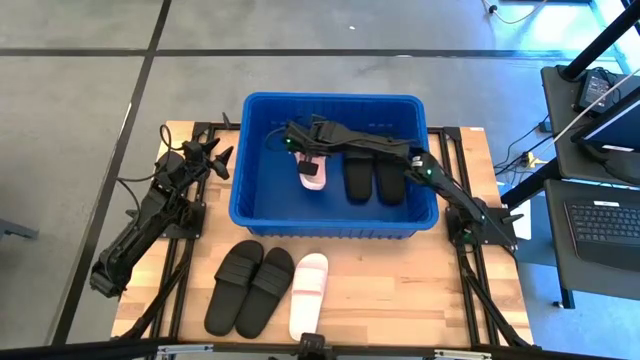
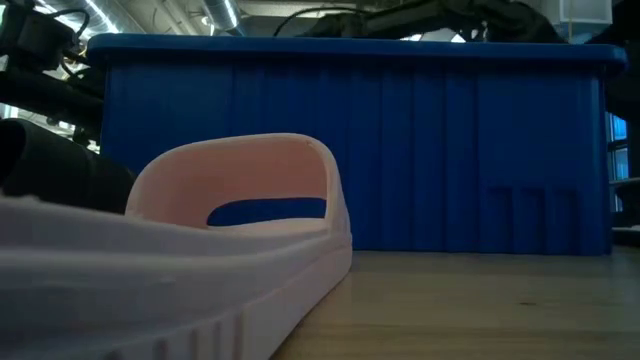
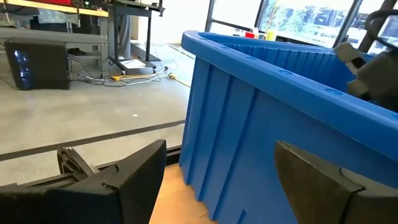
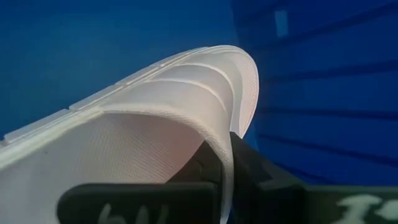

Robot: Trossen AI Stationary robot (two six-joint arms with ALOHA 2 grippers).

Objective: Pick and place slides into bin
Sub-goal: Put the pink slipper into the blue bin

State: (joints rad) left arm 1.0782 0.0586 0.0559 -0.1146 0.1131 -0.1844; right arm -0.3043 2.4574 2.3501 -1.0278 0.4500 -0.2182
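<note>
Half done: three slides still on the table

Nearest us, a black pair (image 1: 249, 287) and a pale slide (image 1: 309, 293) wait; in the bin (image 1: 262, 213) a black pair (image 1: 373, 178) lies, our right gripper (image 1: 303, 160) clenches a pale one (image 1: 312, 174) there; left gripper (image 1: 215, 157) spread, idle beside it.

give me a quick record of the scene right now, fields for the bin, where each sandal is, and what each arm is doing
bin: blue bin at table's far middle
in bin: black pair lying on its floor
held: pale slide, over the bin's floor, strap pinched by right gripper
on table: black pair and second pale slide on the near side of the bin
right gripper: jaws shut on the strap, inside the bin
left gripper: jaws open, empty, beside the bin's left wall
</note>
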